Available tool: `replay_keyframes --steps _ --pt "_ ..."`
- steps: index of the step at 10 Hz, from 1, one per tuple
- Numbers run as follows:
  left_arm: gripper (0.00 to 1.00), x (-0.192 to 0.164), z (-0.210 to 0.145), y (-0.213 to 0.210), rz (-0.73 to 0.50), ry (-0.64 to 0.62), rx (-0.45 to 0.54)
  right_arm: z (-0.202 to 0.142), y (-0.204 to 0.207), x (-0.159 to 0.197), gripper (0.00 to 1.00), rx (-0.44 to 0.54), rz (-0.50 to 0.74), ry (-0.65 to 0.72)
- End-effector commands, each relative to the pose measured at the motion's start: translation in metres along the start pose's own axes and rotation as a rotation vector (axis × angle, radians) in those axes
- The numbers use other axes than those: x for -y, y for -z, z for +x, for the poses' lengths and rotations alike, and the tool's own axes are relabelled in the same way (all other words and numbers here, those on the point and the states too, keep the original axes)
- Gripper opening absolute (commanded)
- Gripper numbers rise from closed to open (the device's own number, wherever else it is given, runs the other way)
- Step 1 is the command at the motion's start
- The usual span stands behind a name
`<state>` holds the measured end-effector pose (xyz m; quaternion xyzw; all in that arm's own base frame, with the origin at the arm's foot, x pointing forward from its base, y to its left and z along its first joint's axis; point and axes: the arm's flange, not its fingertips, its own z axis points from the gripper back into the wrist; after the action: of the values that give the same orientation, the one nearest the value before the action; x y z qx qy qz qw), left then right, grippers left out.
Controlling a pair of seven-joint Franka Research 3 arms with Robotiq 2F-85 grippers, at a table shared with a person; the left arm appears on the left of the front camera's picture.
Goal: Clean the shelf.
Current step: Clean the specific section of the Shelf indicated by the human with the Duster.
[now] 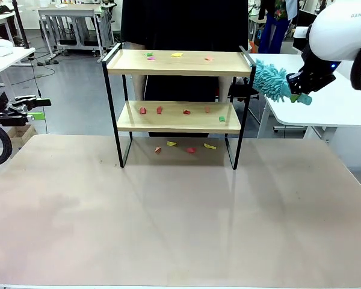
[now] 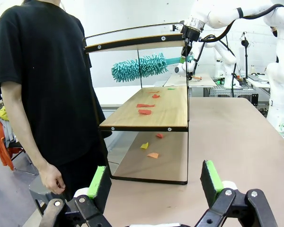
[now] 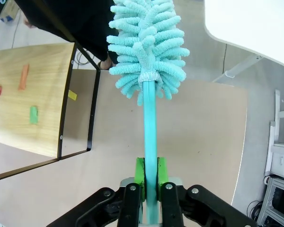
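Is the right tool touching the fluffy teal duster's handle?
Touching. Right wrist view shows the right tool shut, green pads against the duster handle.

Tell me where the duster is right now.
Front view, right side: the teal duster is clamped in the right gripper, its head just off the right end of the shelf, level between the two boards.

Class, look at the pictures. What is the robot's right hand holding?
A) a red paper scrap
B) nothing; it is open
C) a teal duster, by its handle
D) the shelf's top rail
C: the right hand is shut on the thin handle of the duster, whose fluffy head is near the right end of the shelf.
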<state>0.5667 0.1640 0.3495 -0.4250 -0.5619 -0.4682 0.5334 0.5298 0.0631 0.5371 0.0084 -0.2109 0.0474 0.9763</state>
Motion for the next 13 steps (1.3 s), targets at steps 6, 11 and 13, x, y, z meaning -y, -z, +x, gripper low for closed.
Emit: replay_keyframes --steps 6,11,13 --pt "1.0 0.0 0.001 0.0 -0.004 0.006 -0.008 -0.001 -0.016 0.002 0.13 -0.044 0.034 -0.041" --pt "1.0 0.0 0.001 0.0 -0.004 0.006 -0.008 -0.031 -0.109 0.069 0.13 -0.222 -0.012 -0.266" --pt "1.0 0.0 0.001 0.0 -0.004 0.006 -0.008 -0.053 -0.131 0.085 0.13 -0.343 0.027 -0.401"
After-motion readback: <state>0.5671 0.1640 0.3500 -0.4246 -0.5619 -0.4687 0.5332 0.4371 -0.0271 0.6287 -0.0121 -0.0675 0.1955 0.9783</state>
